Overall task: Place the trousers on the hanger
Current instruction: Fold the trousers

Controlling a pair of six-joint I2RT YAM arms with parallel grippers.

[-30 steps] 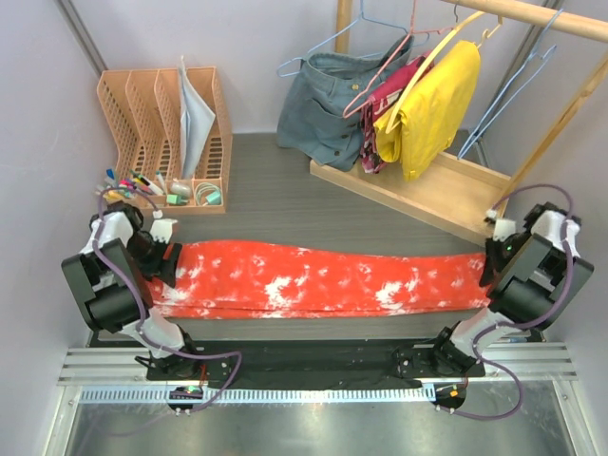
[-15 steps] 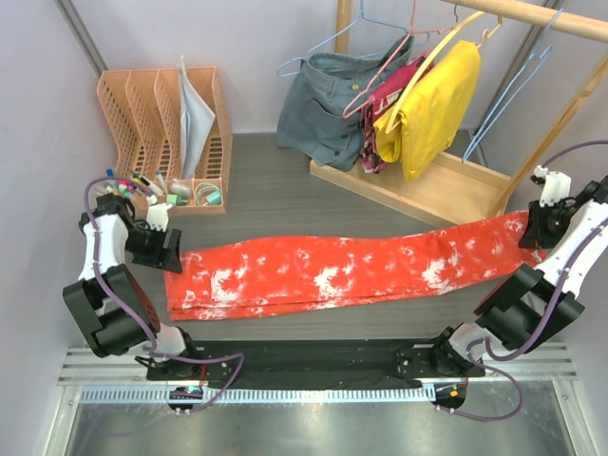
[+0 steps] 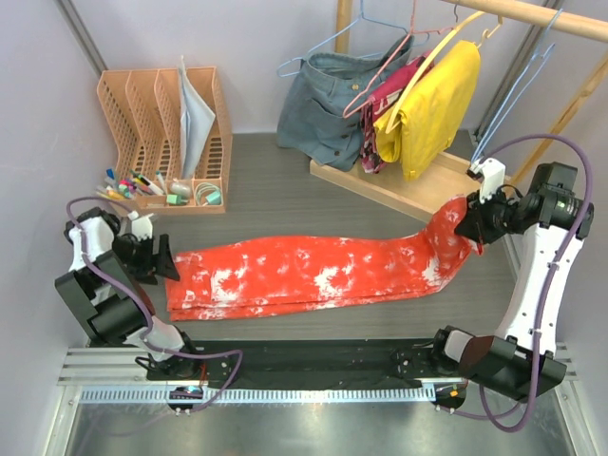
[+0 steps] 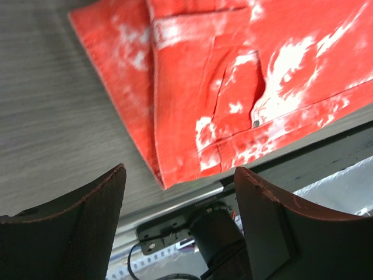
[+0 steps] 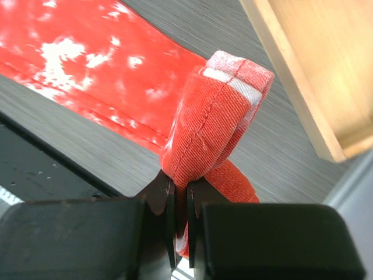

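Observation:
The red-orange trousers (image 3: 304,275) with white splotches lie flat across the table, waist end at the left. My right gripper (image 3: 472,223) is shut on the bunched leg end (image 5: 215,111) and holds it above the table, beside the wooden rack base. In the right wrist view the jaws (image 5: 179,186) pinch the folded hem. My left gripper (image 3: 163,258) is open and empty, just left of the waist end (image 4: 233,70); its fingers (image 4: 87,221) stand wide apart. An empty light-blue wire hanger (image 3: 508,100) hangs from the rod at the far right.
A wooden rack base (image 3: 418,185) stands at the back right, with a rod (image 3: 532,14) above it. The rack carries a grey-blue denim garment (image 3: 328,104), a yellow garment (image 3: 432,104) and a pink hanger (image 3: 380,76). An orange file organiser (image 3: 161,104) with pens is at the back left.
My right gripper has lifted the leg end off the table and carried it up and to the left, towards the rack. The trousers have slid slightly right. My left arm has drawn back from the waist.

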